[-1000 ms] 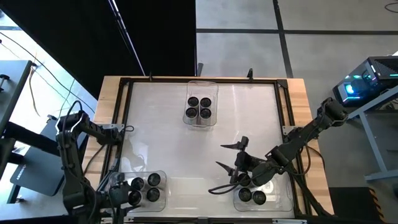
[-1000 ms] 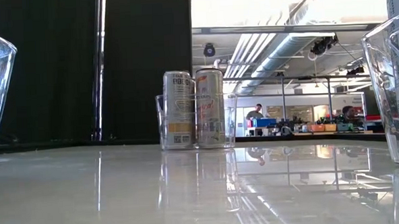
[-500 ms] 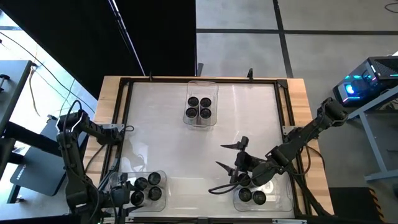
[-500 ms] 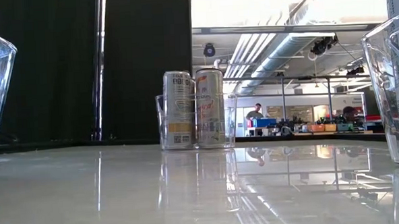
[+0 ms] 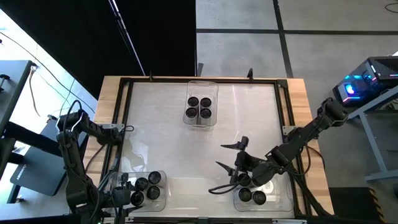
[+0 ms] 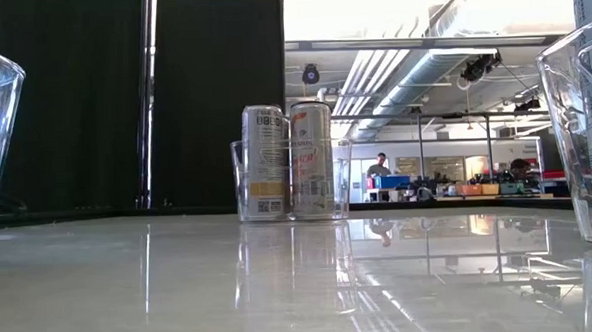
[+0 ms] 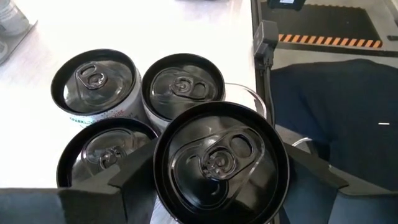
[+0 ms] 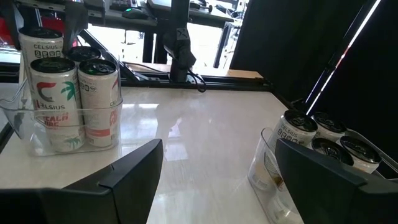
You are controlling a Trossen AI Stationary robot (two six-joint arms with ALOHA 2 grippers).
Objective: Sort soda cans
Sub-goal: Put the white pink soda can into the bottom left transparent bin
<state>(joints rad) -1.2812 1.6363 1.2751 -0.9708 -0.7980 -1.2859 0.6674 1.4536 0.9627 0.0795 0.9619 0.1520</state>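
My left gripper [image 7: 214, 186] hangs over the clear bin [image 5: 163, 186] at the table's near-left corner, its fingers [image 7: 134, 180] clamped on the sides of 1 soda can [image 7: 219, 162] held upright; that can sits just above the bin, and 3 more cans [image 7: 94, 84] stand upright in the bin beneath it, touching one another; from above I see the held can [image 5: 137, 198] at the bin's left side, beside the others. My right gripper [image 5: 229, 155] waits near the table's near-right corner, fingers [image 5: 231, 145] spread wide with nothing between them, just beside the clear bin [image 5: 286, 200] there, which holds at least 3 cans [image 5: 252, 196]. A third clear bin [image 5: 202, 84] stands at the middle of the far edge with 4 cans [image 5: 199, 107] packed upright in a square; the level view shows 2 of them [image 6: 288, 162] side by side.
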